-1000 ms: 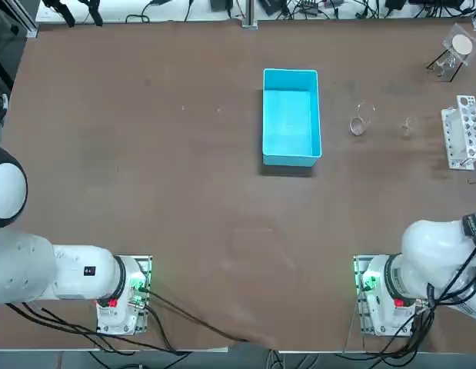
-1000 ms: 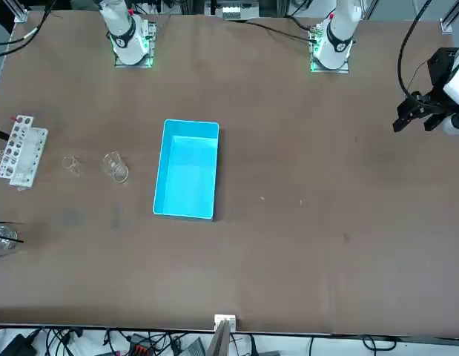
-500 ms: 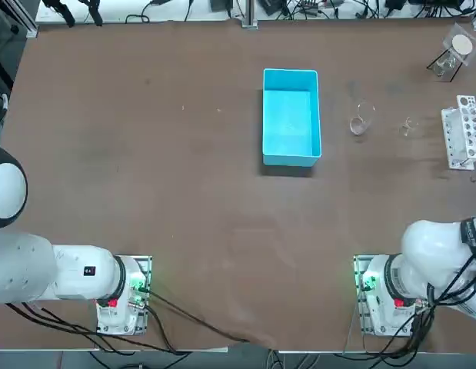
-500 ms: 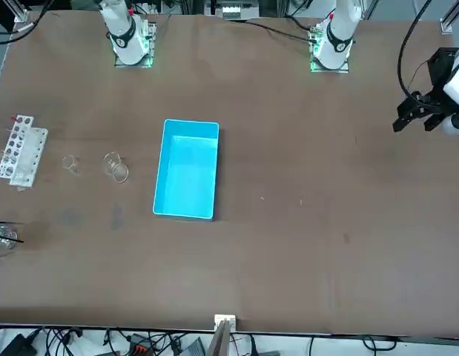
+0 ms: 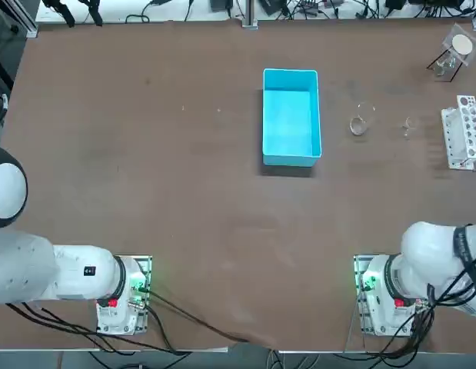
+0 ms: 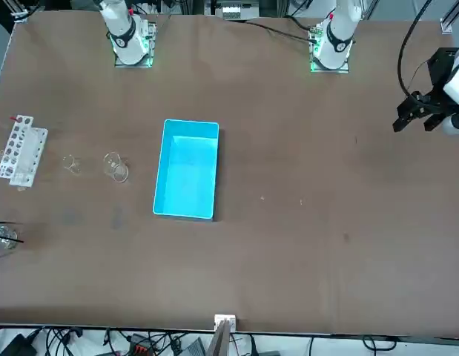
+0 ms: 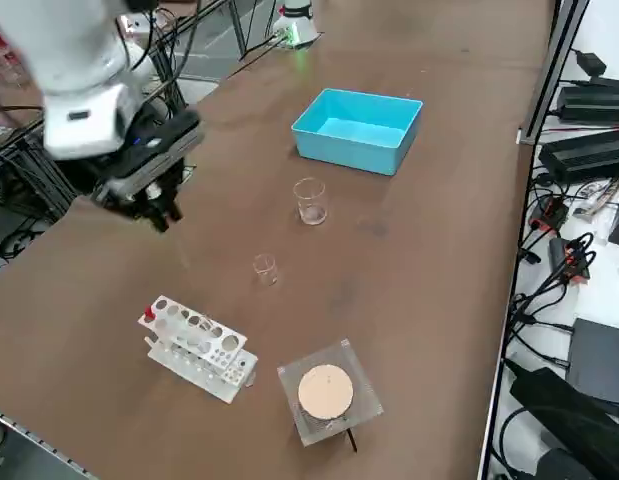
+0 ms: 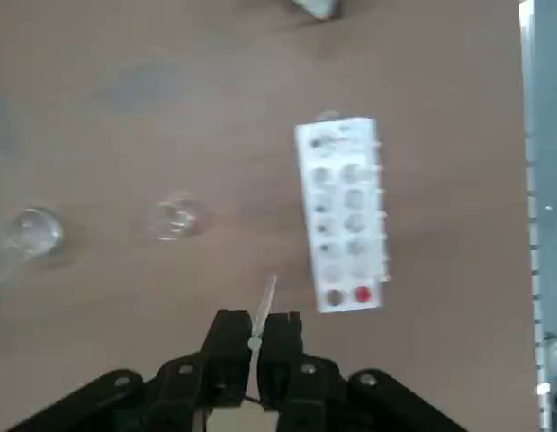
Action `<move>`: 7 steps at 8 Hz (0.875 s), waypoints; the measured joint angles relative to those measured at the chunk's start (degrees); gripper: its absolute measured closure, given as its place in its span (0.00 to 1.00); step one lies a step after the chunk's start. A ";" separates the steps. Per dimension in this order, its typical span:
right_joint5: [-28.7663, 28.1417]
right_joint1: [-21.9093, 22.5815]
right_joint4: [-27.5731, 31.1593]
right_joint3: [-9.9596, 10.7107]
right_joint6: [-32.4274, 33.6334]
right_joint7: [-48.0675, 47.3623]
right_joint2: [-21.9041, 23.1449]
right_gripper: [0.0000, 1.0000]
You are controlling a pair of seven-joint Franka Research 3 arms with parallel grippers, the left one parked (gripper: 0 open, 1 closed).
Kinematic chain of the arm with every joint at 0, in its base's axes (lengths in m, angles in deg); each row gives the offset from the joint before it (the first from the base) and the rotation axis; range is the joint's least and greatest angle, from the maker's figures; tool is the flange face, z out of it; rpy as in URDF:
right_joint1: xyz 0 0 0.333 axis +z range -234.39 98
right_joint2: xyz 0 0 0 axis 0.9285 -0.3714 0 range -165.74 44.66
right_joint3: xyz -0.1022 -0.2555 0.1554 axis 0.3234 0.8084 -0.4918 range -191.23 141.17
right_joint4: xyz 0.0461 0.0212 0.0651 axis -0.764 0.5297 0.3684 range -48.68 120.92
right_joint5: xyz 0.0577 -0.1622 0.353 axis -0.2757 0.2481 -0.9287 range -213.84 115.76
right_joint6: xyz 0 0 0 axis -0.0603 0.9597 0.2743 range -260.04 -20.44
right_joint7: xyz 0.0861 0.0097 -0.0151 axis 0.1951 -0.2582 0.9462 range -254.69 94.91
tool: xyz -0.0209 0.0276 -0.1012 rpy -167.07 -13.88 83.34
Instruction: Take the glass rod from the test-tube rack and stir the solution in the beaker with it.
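My right gripper (image 8: 257, 326) is shut on the glass rod (image 8: 264, 301), a thin clear stick that juts out past the fingertips. It hangs above the table near the table edge, a little off the red-marked end of the white test-tube rack (image 8: 344, 212). The side view shows the gripper (image 7: 161, 212) high up, well above the rack (image 7: 196, 348) and the beaker (image 7: 310, 200). The beaker (image 8: 35, 229) stands beyond a smaller clear vessel (image 8: 175, 218). The top and front views show the rack (image 5: 462, 132) (image 6: 21, 150) and beaker (image 5: 360, 121) (image 6: 115, 166), not the gripper.
A blue bin (image 5: 291, 117) sits past the beaker, toward the table's middle. The smaller clear vessel (image 5: 407, 126) stands between beaker and rack. A small stand with a round tan disc (image 7: 327, 392) sits at the far corner beside the rack.
The dark gripper parts seen over the rack at the edge of the top and front views have drawn back out of both pictures. Rack, beaker and bin stay put.
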 joint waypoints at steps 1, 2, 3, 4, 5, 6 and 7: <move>-0.05 4.96 0.28 -0.29 1.39 -5.95 0.48 0.89; -0.04 10.59 0.84 -0.56 2.04 -12.13 0.50 0.89; -0.02 15.66 1.80 -0.74 2.14 -16.12 0.43 0.89; -0.01 19.81 3.16 -0.78 2.14 -18.51 0.34 0.90; -0.43 22.92 4.61 -0.75 2.10 -19.82 0.25 0.91; -1.61 25.50 6.17 -0.73 1.45 -21.39 0.13 0.91; -2.77 27.62 7.65 -0.74 -0.18 -23.84 0.07 0.91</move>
